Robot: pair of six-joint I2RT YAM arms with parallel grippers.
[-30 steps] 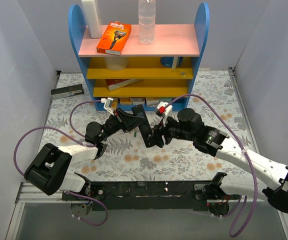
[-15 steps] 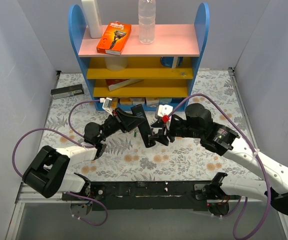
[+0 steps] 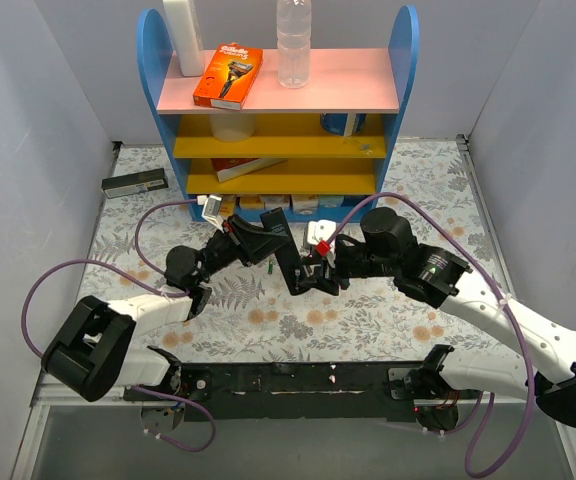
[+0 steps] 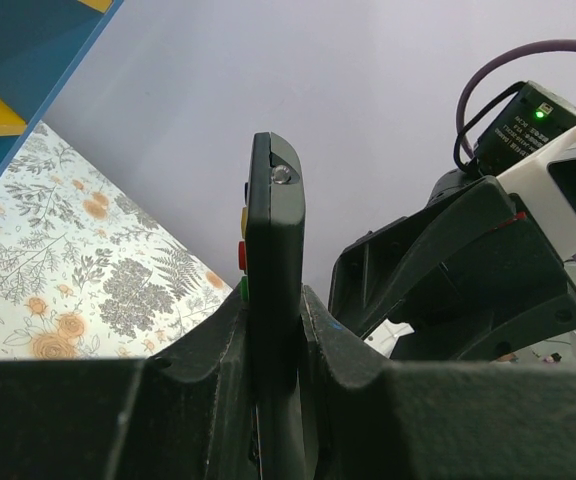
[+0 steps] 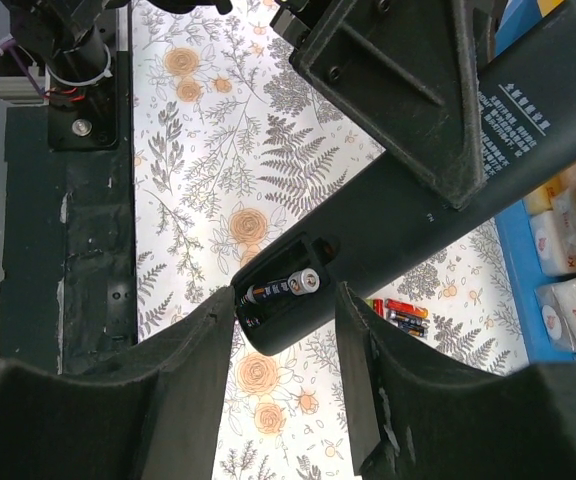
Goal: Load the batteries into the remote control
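The black remote control (image 4: 273, 230) stands upright on edge, with my left gripper (image 4: 273, 315) shut on its upper part. In the top view the remote control (image 3: 290, 268) sits tilted above the mat's middle, between both arms. Its back faces the right wrist camera, where the battery bay is uncovered and one battery (image 5: 288, 287) lies inside. My right gripper (image 5: 286, 305) is open, a finger on each side of the remote's bay end. Loose red and dark batteries (image 5: 400, 312) lie on the floral mat beyond. A thin green battery (image 3: 269, 267) lies apart, left of the remote.
A blue shelf unit (image 3: 400, 60) stands at the back with an orange razor box (image 3: 228, 76) and a water bottle (image 3: 294, 40) on top. A dark flat box (image 3: 134, 183) lies at the mat's left rear. Pale packets (image 5: 568, 235) fill the bottom shelf.
My right arm has shifted left toward the remote's lower end and its jaws have narrowed. The left gripper has kept the remote in place.
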